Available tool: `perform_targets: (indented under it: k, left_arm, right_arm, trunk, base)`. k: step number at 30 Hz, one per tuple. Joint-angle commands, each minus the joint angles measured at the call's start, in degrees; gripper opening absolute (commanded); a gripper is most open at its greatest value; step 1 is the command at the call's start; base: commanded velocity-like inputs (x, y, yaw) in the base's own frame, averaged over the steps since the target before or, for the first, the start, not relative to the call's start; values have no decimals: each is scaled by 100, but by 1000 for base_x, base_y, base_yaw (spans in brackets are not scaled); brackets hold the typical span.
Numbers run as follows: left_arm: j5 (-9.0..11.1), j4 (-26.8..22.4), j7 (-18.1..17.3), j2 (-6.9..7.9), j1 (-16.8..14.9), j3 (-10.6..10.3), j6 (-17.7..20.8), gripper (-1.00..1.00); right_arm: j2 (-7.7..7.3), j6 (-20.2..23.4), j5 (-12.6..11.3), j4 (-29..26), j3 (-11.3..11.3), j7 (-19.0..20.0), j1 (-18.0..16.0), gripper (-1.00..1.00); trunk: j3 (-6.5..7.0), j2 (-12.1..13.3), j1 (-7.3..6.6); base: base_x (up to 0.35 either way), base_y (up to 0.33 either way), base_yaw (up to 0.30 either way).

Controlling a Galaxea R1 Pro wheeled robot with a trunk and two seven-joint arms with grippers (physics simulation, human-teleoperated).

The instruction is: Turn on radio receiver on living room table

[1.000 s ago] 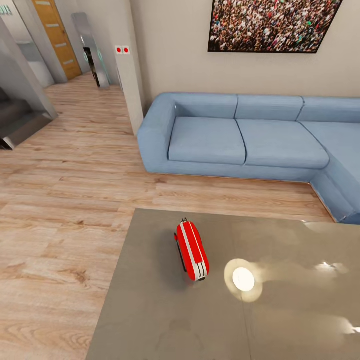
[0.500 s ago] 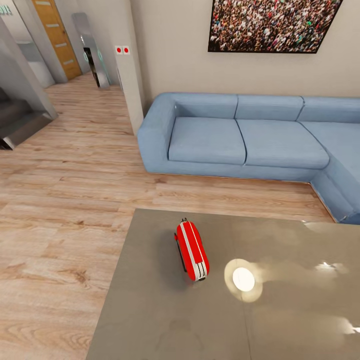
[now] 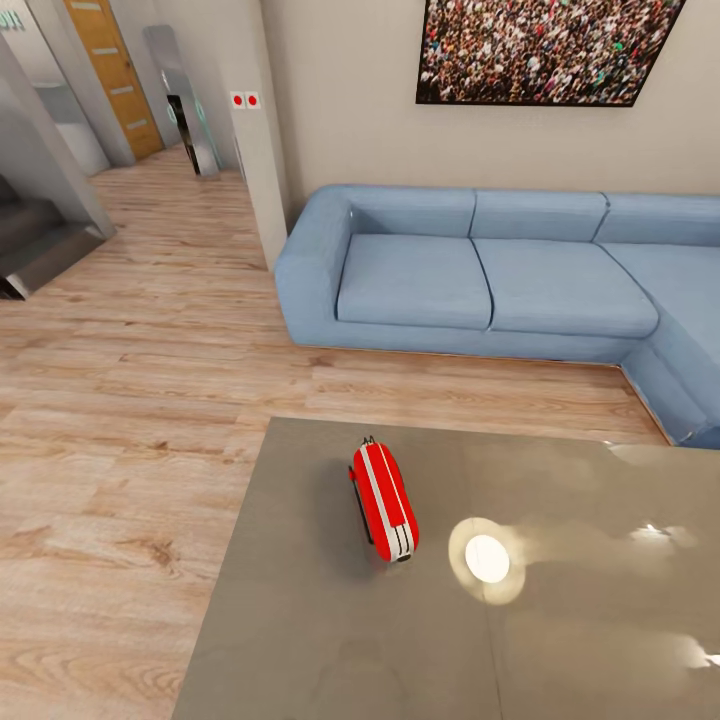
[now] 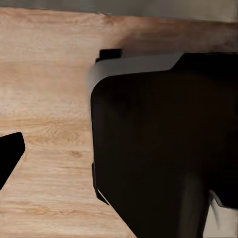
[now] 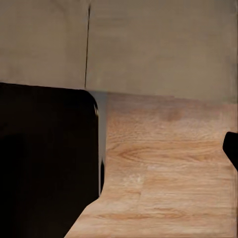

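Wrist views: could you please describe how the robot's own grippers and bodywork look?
Little shows. The left gripper's fingertip and the right gripper's fingertip are plain black. Beside each, a rounded black housing with a pale grey edge.

One radio receiver (image 3: 384, 501), one table (image 3: 300, 620), one blue sofa (image 3: 500, 280), one framed picture (image 3: 545, 45), two red wall switches (image 3: 245, 100)

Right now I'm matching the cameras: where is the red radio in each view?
Head view: radio on the grey table, toward its left side.
Left wrist view: plank floor beside a dark robot part.
Right wrist view: plank floor again.
Shared landmark: the plank floor.
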Motion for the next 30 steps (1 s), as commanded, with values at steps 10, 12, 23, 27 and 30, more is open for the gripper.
perform_targets:
  k: [10, 12, 23, 27, 30]
  left_arm:
    - [-22, -2627, -1087, 14, 1, 0, 1242, 100]
    - [-25, -2941, -1237, 37, 1, 0, 1395, 100]
    - [13, -3437, -1538, 18, -922, 0, 1847, 100]
    - [-8, -3128, -1650, 18, -1150, 0, 1760, 100]
    - [-26, -2970, -1677, 37, -1259, 0, 1602, 100]
  right_arm:
    - [-22, 716, 557, -1679, -7, -472, -356, 100]
    - [-20, 783, 666, -1719, -3, -469, -554, 100]
    - [-12, 743, 757, -1639, 38, 12, -1705, 100]
    - [-11, 730, 810, -1652, 58, 803, -1802, 100]
    - [4, 727, 946, -1697, 68, 1063, -1821, 100]
  trunk:
    - [0, 0, 0]
    - [0, 0, 0]
    - [0, 0, 0]
    - [0, 0, 0]
    - [0, 0, 0]
  base:
    - [0, 0, 0]
    - [0, 0, 0]
    - [0, 0, 0]
    - [0, 0, 0]
    - [0, 0, 0]
